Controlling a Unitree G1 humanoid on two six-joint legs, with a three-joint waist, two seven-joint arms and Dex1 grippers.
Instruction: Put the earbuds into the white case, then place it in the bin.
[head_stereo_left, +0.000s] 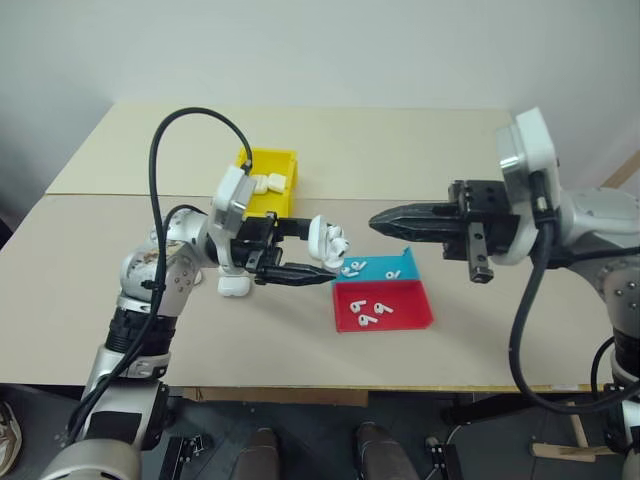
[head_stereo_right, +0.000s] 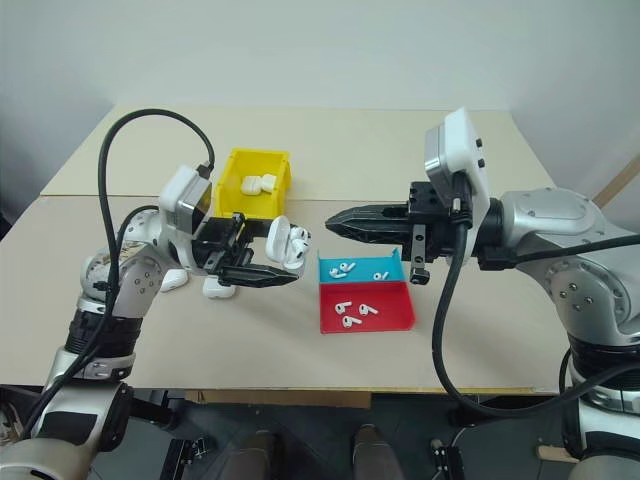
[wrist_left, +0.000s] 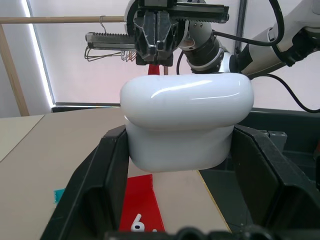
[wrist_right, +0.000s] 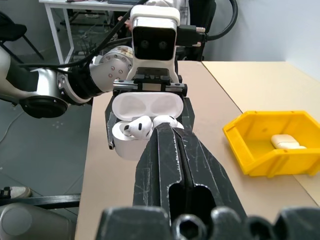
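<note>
My left gripper (head_stereo_left: 322, 250) is shut on the white case (head_stereo_left: 325, 238), holding it above the table in front of the bin. The case's lid stands open (wrist_right: 145, 107), and two earbuds (wrist_right: 137, 127) sit in it, their heads sticking out. My right gripper (head_stereo_left: 375, 217) points level at the case from the right with its fingers (wrist_right: 165, 165) shut and nothing between them. Its tip is just short of the case. The yellow bin (head_stereo_left: 275, 157) stands behind the left arm with white cases (head_stereo_left: 265, 183) inside. More earbuds lie in the blue tray (head_stereo_left: 350, 268) and the red tray (head_stereo_left: 365, 315).
The blue tray (head_stereo_left: 405, 262) and the red tray (head_stereo_left: 425, 318) sit one behind the other below the two grippers. A spare white case (head_stereo_left: 233, 285) lies on the table under my left arm, and another one (head_stereo_right: 175, 280) lies beside it. A table seam (head_stereo_left: 400, 197) runs under the bin.
</note>
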